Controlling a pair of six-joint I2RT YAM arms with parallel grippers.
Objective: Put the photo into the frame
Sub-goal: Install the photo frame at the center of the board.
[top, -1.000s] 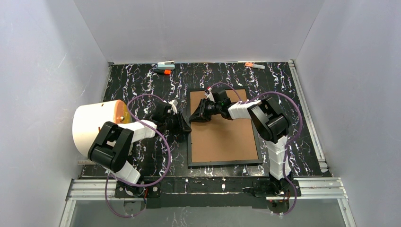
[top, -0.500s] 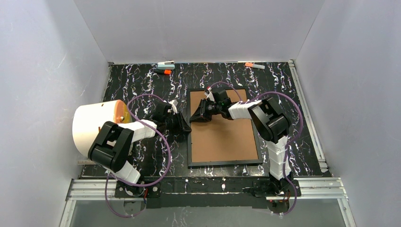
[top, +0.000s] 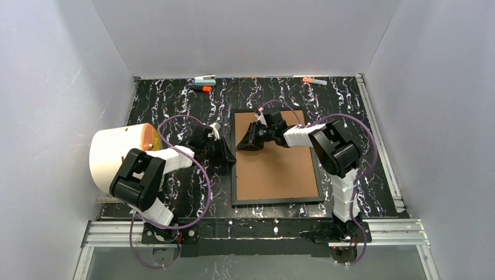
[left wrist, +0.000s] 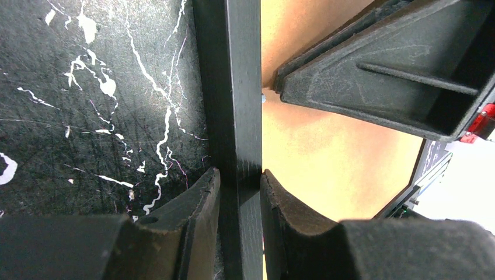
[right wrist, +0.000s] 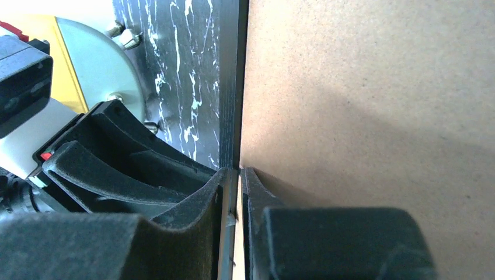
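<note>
White walls (top: 245, 35) enclose a black tabletop (top: 169, 108) streaked with white veins. Low over it, the left gripper (left wrist: 239, 175) reaches to the right and pinches the left rail of the frame (top: 278, 202). One finger (left wrist: 195, 210) sits on the rail's outer side against the tabletop. The other sits on the inner side, over the brown backing board (top: 277, 169).

The frame lies flat with its back upward, spreading away to the right of this gripper. The board fills its opening.

Just beyond, on the same rail, the right gripper (right wrist: 233, 170) comes in from the opposite side. Its fingers are pressed nearly together around the seam where rail meets board. The two grippers sit tip to tip, just beside each other.

To the left of the left gripper, behind its arm, lies a white cylinder (top: 114, 153) with an orange end. Far beyond both grippers, along the back wall, lie a few pen-like items (top: 204, 88), too small to identify.
</note>
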